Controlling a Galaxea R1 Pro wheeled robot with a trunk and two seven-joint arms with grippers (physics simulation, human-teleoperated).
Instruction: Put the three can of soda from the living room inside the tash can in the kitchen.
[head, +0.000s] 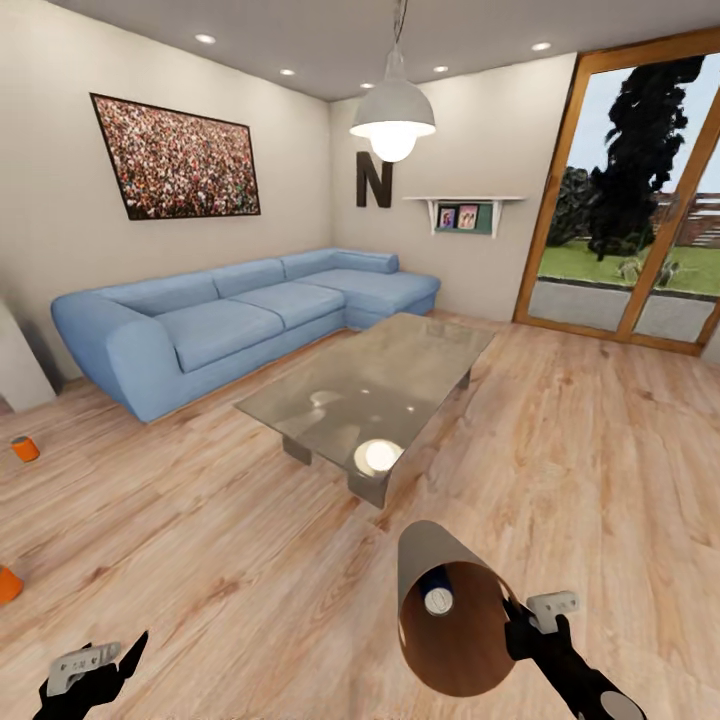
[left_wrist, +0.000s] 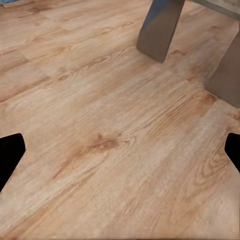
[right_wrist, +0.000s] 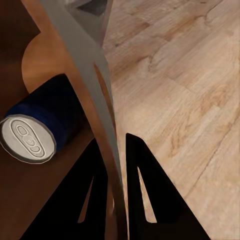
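Observation:
My right gripper (head: 519, 622) is shut on the rim of the tash can (head: 428, 556), which hangs tilted on its side above the wood floor with its brown inside facing me. A dark blue can of soda (head: 437, 591) lies inside it. The right wrist view shows the fingers (right_wrist: 145, 190) pinching the grey wall (right_wrist: 92, 70), with the blue can (right_wrist: 44, 122) beside them. Two orange cans (head: 25, 448) (head: 6, 584) stand on the floor at the far left. My left gripper (head: 100, 668) is open and empty low at the left, above bare floor (left_wrist: 120, 150).
A glass low table (head: 400, 370) stands straight ahead, its legs (left_wrist: 160, 30) well ahead of my left gripper. Behind it is the long blue corner sofa (head: 240, 310). A glass door (head: 640, 200) is at the right and a hanging lamp (head: 392, 110) above the table.

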